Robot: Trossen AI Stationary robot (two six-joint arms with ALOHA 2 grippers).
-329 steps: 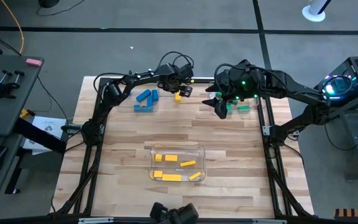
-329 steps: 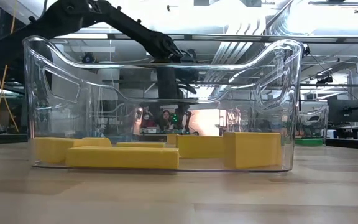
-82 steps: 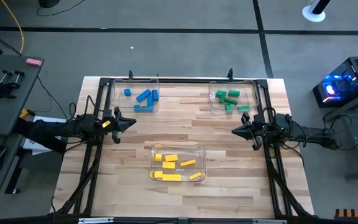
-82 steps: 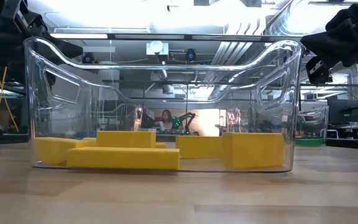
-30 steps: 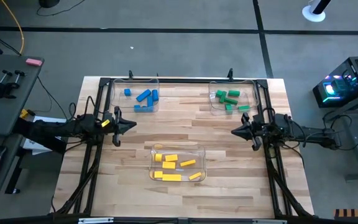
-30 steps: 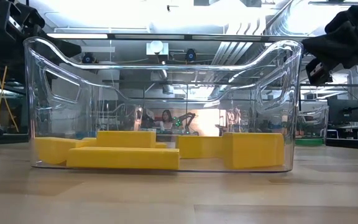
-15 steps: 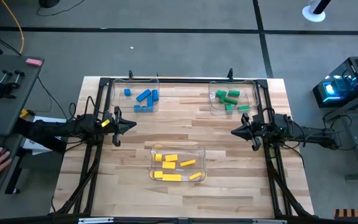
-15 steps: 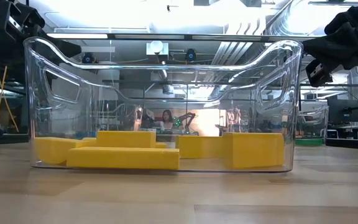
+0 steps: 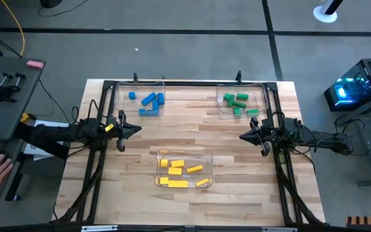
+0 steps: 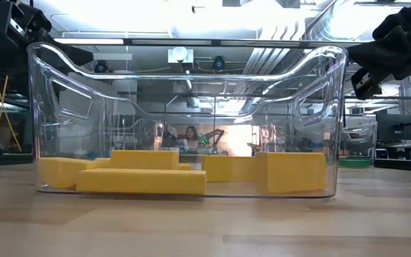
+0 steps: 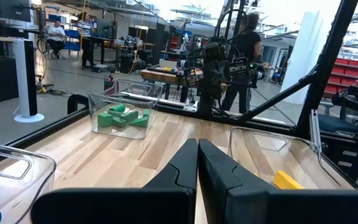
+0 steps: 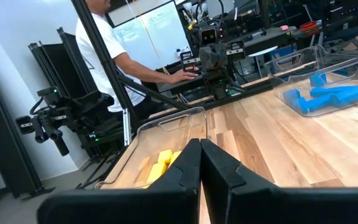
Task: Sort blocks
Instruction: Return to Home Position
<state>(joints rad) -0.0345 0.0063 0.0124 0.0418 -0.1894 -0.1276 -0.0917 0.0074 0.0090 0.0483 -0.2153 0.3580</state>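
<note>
Desk (image 9: 237, 187) looks sorted. My left gripper (image 9: 136, 129), right gripper (image 9: 243, 136) pressed together, parked apart. Risk: stray arm swing clipping centre bin (image 9: 184, 153).

The table (image 9: 237, 161) is made of pale wood strips, smooth, with a soft sheen. The near bin (image 10: 312, 107) is clear glossy plastic and throws back the ceiling lamps. The yellow blocks (image 10: 140, 181) in it look matt and smooth, and so do the blue blocks (image 9: 149, 100) and green blocks (image 9: 237, 100). The left gripper (image 11: 197, 143) and right gripper (image 12: 200, 143) have dark matt fingers, like moulded plastic.
</note>
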